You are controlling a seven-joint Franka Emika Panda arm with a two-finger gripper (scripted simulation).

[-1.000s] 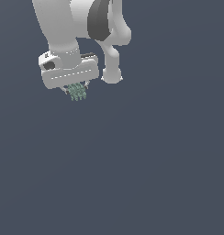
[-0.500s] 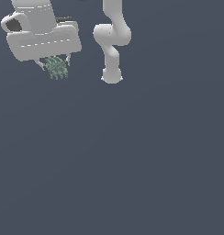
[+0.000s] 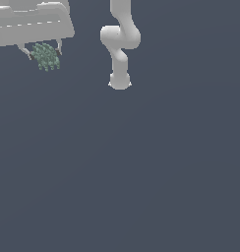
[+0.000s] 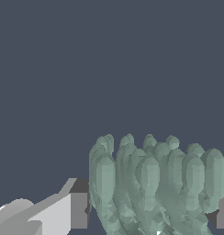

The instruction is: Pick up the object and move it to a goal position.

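The object (image 3: 46, 57) is a small pale grey-green knobbly lump. It hangs between the two fingers of my white gripper (image 3: 44, 52) at the upper left of the exterior view, lifted off the floor. The gripper is shut on it. In the wrist view the object (image 4: 155, 183) fills the space between the fingers (image 4: 79, 209), its bumpy lobes pointing away from the camera. The top of the gripper body is cut off by the frame edge in the exterior view.
The arm's white base and lower links (image 3: 120, 44) stand at the upper middle of the exterior view. A plain dark blue-grey floor (image 3: 141, 172) fills everything else. No goal marker shows.
The gripper with the object has moved steadily toward the exterior view's left and up, and looks larger now. The object stays held between the fingers.
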